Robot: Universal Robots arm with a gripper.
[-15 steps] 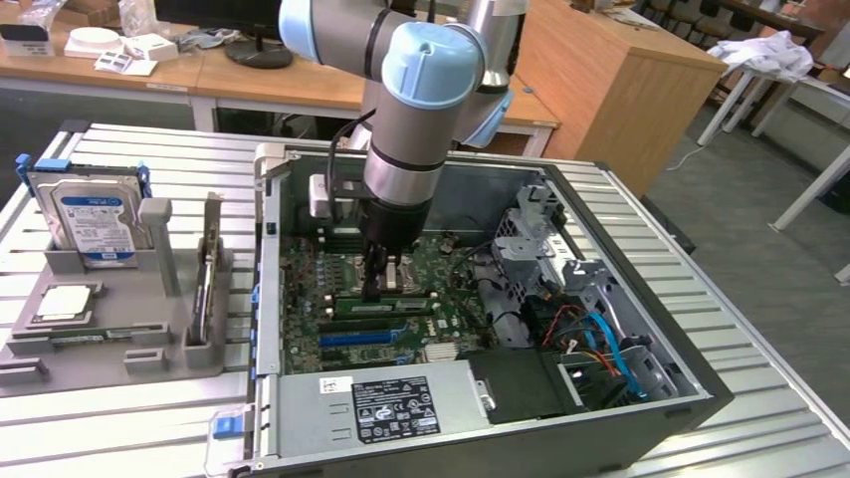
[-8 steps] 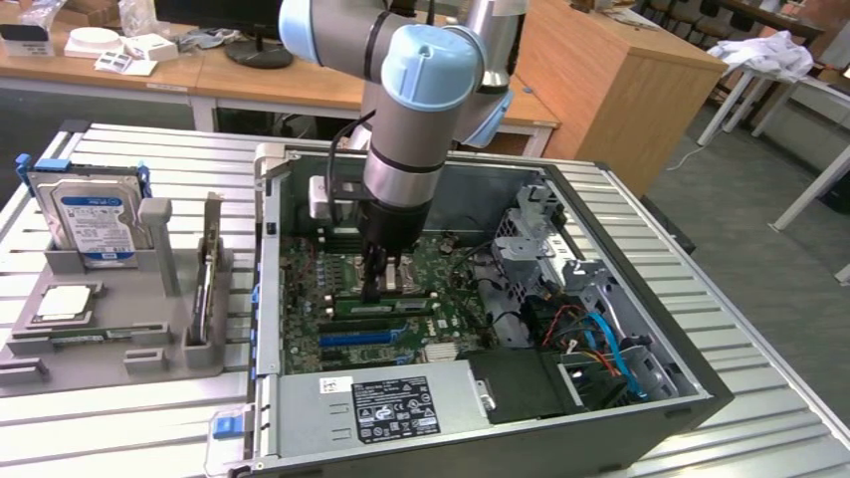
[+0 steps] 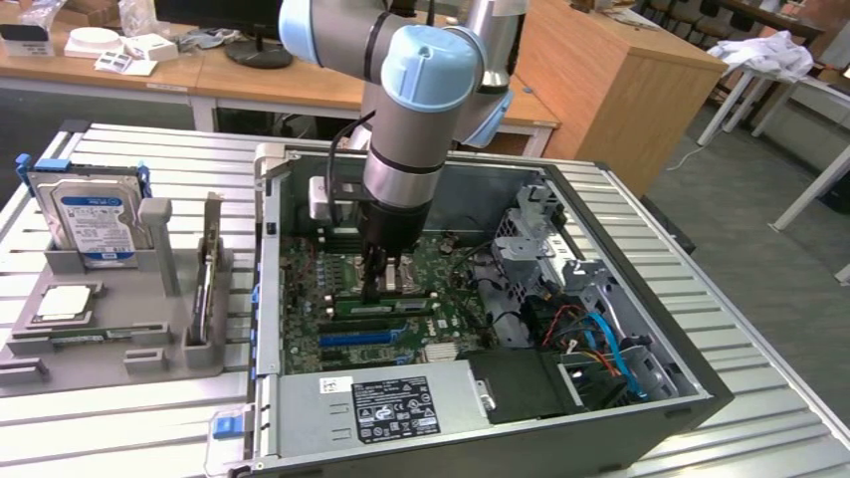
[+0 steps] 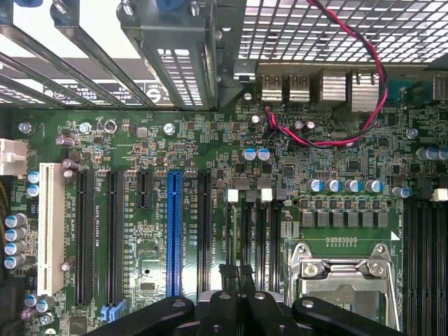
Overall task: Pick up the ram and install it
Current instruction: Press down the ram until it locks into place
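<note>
In the exterior view my gripper [image 3: 376, 284] reaches straight down into the open computer case [image 3: 691, 393]. Its fingers are shut and their tips are down at the motherboard's memory slots. A long, narrow green ram [image 3: 398, 302] stands on edge there, along the slot, right under the fingertips. The fingers do not pinch it; whether they touch its upper edge, I cannot tell. The wrist view shows the gripper [image 4: 238, 276] shut over the black memory slots [image 4: 255, 231], beside the processor socket [image 4: 343, 280].
A grey rack [image 3: 94, 344] at the exterior view's left holds a blue-labelled hard drive [image 3: 94, 214], a square silver processor [image 3: 64, 304] and a thin stick on edge [image 3: 206, 269]. Drive cage [image 3: 544, 239], cables [image 3: 598, 344] and power supply [image 3: 385, 403] crowd the case.
</note>
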